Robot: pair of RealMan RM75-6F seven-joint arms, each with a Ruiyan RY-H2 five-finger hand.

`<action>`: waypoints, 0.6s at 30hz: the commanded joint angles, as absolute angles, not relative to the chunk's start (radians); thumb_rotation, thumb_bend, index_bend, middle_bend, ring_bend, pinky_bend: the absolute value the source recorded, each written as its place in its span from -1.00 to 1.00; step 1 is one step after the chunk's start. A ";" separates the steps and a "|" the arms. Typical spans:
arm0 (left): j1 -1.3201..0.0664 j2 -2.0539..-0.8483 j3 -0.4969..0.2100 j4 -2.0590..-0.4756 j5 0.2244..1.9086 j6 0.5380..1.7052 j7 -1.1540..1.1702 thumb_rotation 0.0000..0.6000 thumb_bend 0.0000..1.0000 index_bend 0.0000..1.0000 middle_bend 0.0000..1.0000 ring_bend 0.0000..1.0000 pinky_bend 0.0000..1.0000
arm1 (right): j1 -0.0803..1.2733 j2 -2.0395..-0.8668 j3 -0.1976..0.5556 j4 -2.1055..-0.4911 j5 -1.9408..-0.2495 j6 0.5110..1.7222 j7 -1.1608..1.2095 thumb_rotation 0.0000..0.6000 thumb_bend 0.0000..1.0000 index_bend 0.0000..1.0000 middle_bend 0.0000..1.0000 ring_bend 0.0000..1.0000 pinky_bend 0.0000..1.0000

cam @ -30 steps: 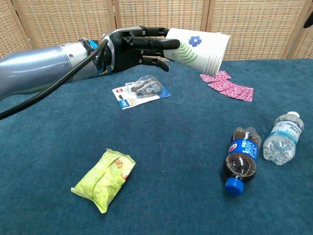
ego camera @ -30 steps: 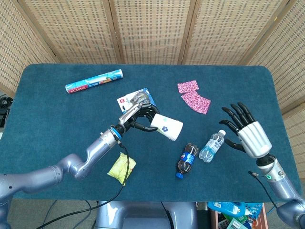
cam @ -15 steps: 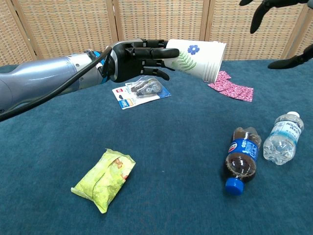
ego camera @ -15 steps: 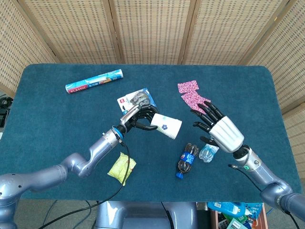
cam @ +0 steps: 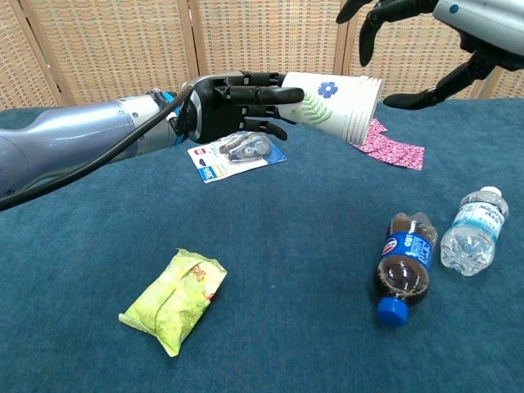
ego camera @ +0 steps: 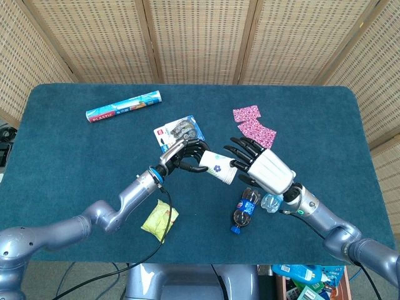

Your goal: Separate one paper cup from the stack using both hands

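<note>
A stack of white paper cups (ego camera: 219, 167) (cam: 334, 103) with a blue flower and green leaf print is held sideways above the table, rims pointing to the right. My left hand (ego camera: 183, 155) (cam: 232, 106) grips the stack at its base end. My right hand (ego camera: 259, 164) (cam: 426, 37) hovers open just beyond the rims, fingers spread over the stack's mouth end, thumb below; I see no contact with the cups.
On the blue table (ego camera: 75, 156) lie a cola bottle (ego camera: 245, 209) (cam: 401, 270), a water bottle (cam: 472, 237), a green snack bag (ego camera: 160, 220) (cam: 174, 300), a carded tape pack (ego camera: 178, 130) (cam: 236, 151), pink patterned pieces (ego camera: 255, 128) and a plastic-wrap roll (ego camera: 124, 106).
My right hand has swept left from the table's right side up to the rims of the cup stack. The left hand has kept the stack nearly still.
</note>
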State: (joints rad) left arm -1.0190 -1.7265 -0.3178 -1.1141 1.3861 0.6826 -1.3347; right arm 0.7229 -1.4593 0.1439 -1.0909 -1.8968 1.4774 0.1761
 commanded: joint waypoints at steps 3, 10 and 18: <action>-1.018 -1.715 -0.317 -1.131 1.398 0.695 -1.353 1.00 -0.64 0.08 -0.03 -0.13 -0.06 | 0.749 -1.473 0.138 -1.103 -1.898 1.467 0.151 1.00 -0.23 -0.02 -0.37 -0.66 -0.40; -1.018 -1.705 -0.310 -1.139 1.400 0.702 -1.355 1.00 -0.64 0.08 -0.03 -0.13 -0.06 | 0.764 -1.483 0.136 -1.116 -1.884 1.472 0.140 1.00 -0.16 0.03 -0.35 -0.64 -0.37; -1.018 -1.708 -0.302 -1.141 1.399 0.705 -1.361 1.00 -0.64 0.08 -0.03 -0.13 -0.06 | 0.771 -1.488 0.130 -1.119 -1.875 1.477 0.135 1.00 -0.01 0.05 -0.33 -0.63 -0.36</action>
State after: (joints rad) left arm -1.0176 -1.7083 -0.3024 -1.1413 1.3990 0.7047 -1.3610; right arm 0.7706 -1.4879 0.1304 -1.1186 -1.8745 1.4766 0.1356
